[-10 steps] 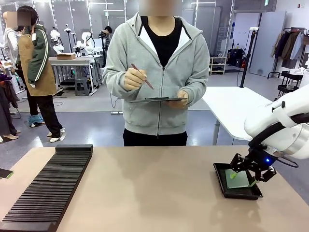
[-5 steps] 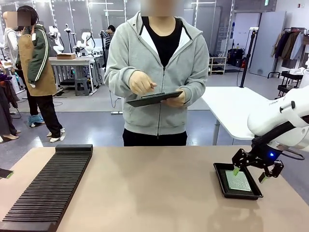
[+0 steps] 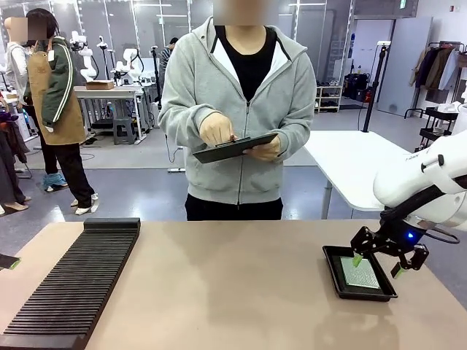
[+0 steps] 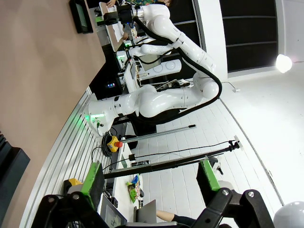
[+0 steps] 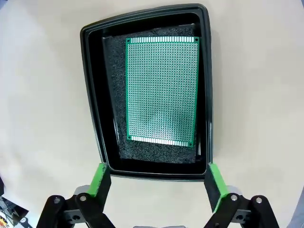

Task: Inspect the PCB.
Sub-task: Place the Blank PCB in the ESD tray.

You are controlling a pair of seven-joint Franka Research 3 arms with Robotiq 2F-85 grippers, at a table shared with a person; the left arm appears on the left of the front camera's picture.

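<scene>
The PCB (image 5: 162, 89) lies flat in a black tray (image 5: 93, 95) near the right edge of the table (image 3: 233, 292). It rests on the tray's dark foam floor, inside the walls. The right end effector (image 3: 378, 265) hangs just above the tray with its fingers spread wide, holding nothing; its green pads (image 5: 100, 179) stand outside the tray's near rim. The left end effector (image 4: 149, 185) is also spread apart and empty. A long ribbed black rack (image 3: 76, 281) lies along the table's left edge. At the far edge a person (image 3: 241, 109) holds a tablet (image 3: 233, 148), one hand (image 3: 217, 129) on it.
</scene>
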